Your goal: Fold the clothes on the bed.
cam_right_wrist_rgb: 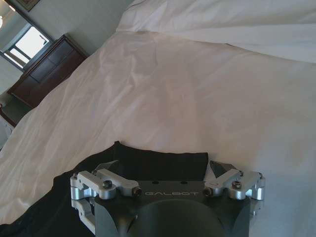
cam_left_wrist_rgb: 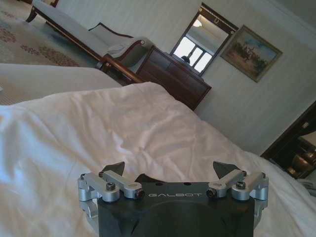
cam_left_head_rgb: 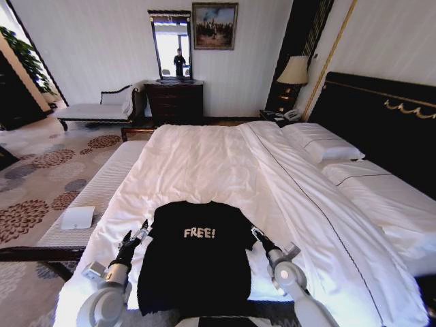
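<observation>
Lying flat and chest-up near the foot of the large white-sheeted bed with its dark wooden headboard, the black short-sleeved cotton T-shirt with white "FREE!" lettering is spread to its full shape — both sleeves out, hem toward the robot, no fold made in it yet as far as the head view shows. The left claw sits just beside the shirt's left sleeve, low over the white duvet; in the left wrist view its two dark fingertips stand wide apart with nothing between them but bare sheet, so it has hold of nothing. The right claw mirrors it at the right sleeve; the right wrist view shows its fingers spread just as wide, with the black sleeve edge lying in the gap beneath them, not pinched. I judge the task to be at its very start: the garment is laid out and the arms are placed at either sleeve, but gripping, lifting and every fold are left to do. A small white box-like object rests on the ribbed bench along the bed's left side, well apart from the shirt — it plays no part here.
</observation>
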Controlling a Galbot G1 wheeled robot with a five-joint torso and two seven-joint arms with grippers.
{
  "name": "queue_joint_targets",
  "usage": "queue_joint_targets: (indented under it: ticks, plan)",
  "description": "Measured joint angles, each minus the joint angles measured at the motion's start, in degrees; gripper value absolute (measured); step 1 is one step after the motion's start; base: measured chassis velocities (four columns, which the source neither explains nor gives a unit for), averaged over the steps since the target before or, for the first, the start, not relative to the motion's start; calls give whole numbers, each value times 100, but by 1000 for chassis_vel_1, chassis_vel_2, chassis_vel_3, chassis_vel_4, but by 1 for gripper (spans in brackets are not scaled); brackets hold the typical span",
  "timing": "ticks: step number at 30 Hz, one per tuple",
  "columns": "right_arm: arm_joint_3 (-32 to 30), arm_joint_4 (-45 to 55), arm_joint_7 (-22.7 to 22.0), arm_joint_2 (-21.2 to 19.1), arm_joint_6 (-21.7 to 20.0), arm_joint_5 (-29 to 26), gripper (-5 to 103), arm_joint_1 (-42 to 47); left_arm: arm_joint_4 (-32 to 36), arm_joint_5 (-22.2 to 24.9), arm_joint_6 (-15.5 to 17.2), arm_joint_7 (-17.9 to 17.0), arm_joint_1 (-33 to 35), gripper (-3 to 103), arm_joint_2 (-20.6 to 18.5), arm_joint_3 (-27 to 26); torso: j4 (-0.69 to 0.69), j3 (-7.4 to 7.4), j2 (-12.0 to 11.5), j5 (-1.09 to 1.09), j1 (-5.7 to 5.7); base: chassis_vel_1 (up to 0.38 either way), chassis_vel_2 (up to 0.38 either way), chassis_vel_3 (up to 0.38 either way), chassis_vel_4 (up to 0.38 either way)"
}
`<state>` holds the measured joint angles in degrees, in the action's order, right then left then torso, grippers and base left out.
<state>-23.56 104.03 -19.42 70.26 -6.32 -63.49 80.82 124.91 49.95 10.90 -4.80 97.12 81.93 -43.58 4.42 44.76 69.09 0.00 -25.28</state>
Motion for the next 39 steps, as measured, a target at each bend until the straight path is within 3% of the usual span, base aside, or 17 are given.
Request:
queue_joint_targets:
  ticks: [12,26,35,39]
  plan:
    - [-92,44,-14,110,77,37,102,167,303,-15,15,-50,137,100,51,23,0,0,0,-1,0,0,0,0,0]
    - [-77,-210,35,211,183,153,50,135,714,-72,13,-60,356,100,54,16,0,0,0,0,0,0,0,0,0]
    - [-119,-394,96,235,231,196,55,89,743,-66,26,-60,329,100,43,46,0,0,0,0,0,0,0,0,0]
    - [-154,-448,112,250,251,202,48,83,729,-45,29,-62,305,100,29,48,0,0,0,0,0,0,0,0,0]
